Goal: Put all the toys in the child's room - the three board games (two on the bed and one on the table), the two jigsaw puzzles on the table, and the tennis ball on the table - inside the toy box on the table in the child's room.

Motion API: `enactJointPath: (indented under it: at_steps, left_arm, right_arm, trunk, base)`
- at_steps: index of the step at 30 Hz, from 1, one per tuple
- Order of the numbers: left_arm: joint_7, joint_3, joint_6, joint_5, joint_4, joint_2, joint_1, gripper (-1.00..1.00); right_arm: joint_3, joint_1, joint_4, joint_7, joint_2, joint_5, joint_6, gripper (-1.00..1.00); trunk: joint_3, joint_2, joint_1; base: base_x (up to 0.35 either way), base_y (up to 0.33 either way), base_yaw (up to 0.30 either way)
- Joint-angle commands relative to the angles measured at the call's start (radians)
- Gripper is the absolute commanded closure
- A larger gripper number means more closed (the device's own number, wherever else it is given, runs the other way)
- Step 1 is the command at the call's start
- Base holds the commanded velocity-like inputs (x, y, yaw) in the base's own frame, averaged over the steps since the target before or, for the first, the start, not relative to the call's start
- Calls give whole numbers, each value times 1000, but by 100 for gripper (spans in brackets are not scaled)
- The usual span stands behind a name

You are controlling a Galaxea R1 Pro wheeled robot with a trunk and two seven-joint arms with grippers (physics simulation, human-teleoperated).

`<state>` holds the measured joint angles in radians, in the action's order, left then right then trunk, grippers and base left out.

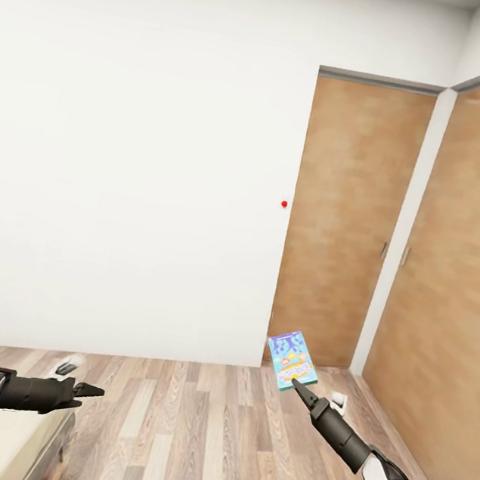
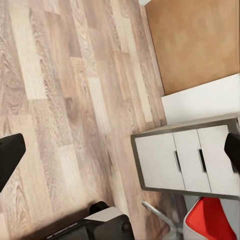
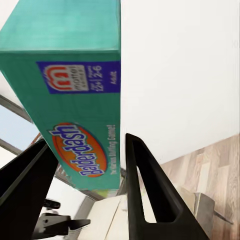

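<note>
Clamping the teal Balderdash board game (image 1: 292, 360) by its lower edge, the right pincer (image 1: 296, 386) holds the box up above the wood plank floor (image 1: 190, 431), with a brown door (image 1: 345, 224) beyond it. The left pincer (image 1: 93, 391) hangs with its fingers apart and nothing between them; past it lie a grey drawer cabinet (image 2: 187, 160) and a red seat (image 2: 212, 220).
</note>
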<state>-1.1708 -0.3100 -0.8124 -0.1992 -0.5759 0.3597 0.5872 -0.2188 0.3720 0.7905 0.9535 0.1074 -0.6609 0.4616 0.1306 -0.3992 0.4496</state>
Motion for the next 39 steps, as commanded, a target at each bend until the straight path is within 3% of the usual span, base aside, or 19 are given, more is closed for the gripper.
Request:
enactJointPath:
  at_steps: [1, 12, 19, 22, 29, 39]
  left_arm:
    - [-9, -6, -8, -10, -1, -1, 0, -100]
    - [-10, -11, -8, -10, -1, 2, 0, -100]
    - [-12, -71, -8, -10, -1, 4, 0, -100]
    - [-44, -94, -13, -10, -16, 0, 0, -100]
    - [-132, -100, -15, -12, -41, 2, 0, -100]
    - [-149, -101, -15, -14, -45, 10, 0, -100]
  right_arm:
    - [-1, 1, -1, 0, 1, -9, 9, 100]
    - [-1, 8, -3, -2, -3, -9, 9, 100]
    - [1, 15, 3, -16, -6, -7, 15, 100]
    - [2, 18, 7, -33, -6, -5, 42, 100]
    - [2, 24, 7, -42, 4, -6, 75, 100]
    - [-1, 18, 7, -39, -4, -5, 62, 100]
  trunk:
    - [0, -1, 0]
    - [-3, -1, 0]
    - [-13, -1, 0]
    - [-17, -1, 0]
    - [-28, -1, 0]
    - [-45, -1, 0]
  base:
    - [0, 0, -278]
    - [-123, 21, -154]
    - [-13, 3, -135]
    - [-1, 0, -127]
    - [0, 0, -48]
    - [4, 156, -2]
